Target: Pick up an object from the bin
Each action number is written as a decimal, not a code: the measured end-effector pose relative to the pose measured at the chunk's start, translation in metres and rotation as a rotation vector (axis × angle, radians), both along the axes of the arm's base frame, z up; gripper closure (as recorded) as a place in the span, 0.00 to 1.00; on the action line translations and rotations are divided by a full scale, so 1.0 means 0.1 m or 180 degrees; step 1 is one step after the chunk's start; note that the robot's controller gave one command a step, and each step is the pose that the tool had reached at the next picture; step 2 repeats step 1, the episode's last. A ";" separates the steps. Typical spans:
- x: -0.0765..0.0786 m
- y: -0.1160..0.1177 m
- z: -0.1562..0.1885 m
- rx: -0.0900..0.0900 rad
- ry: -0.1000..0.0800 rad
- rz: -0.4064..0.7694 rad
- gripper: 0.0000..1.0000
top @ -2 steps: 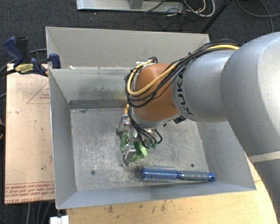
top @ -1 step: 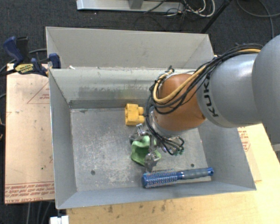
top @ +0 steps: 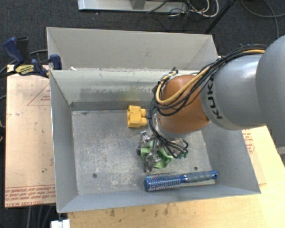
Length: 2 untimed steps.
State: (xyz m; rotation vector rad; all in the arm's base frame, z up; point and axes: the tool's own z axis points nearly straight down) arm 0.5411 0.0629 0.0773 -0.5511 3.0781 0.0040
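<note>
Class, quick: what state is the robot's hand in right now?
Hand: open or closed cannot be told; it sits low over a green thing by the blue brush.

The arm (top: 249,87) is a thick, rounded grey tube with dark KUKA lettering. An orange-brown domed cover (top: 180,113) caps its wrist, black and yellow cables (top: 199,77) looping across it. The gripper (top: 150,158) is silvery metal.

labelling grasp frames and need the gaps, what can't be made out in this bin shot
- Camera view: the green thing under the claw, near the middle of the bin. The claw covers much of it, so its kind and shape are unclear.
- Camera view: the bin floor at the right and back, hidden under the arm and its orange wrist cover.
</note>
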 end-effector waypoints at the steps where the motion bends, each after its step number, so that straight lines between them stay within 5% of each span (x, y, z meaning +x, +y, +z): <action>1: 0.04 -0.06 1.65 -0.0014 0.0006 0.0357 1.00; 2: 0.04 -0.06 1.65 -0.0014 0.0006 0.0357 1.00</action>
